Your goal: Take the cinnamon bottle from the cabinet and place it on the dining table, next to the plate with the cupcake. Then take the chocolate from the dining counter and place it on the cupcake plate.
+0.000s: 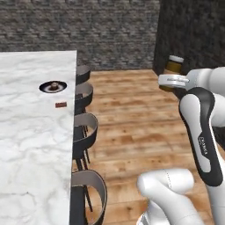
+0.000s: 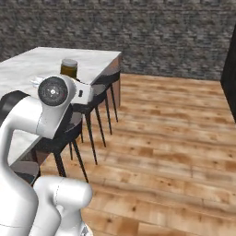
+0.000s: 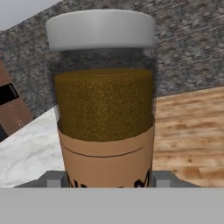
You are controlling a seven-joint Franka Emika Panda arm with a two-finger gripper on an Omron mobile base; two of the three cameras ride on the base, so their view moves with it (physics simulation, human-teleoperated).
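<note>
Gripper clamped on lower body of cinnamon bottle, carried upright over wooden floor, well apart from dining table. Judged light, rigid, smooth-sided, likely slippery; label band best hold. Plate with cupcake and chocolate lay on marble; stools lined edge.

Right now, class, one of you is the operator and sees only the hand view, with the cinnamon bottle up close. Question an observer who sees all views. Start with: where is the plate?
Observer: The plate with the cupcake sits on the dining table, near the edge by the stools.
Operator: And the chocolate?
Observer: The chocolate lies on the table, apart from the plate.
Operator: Is my bottle over the table?
Observer: No. The gripper holds the cinnamon bottle upright, well right of the stools.
</note>
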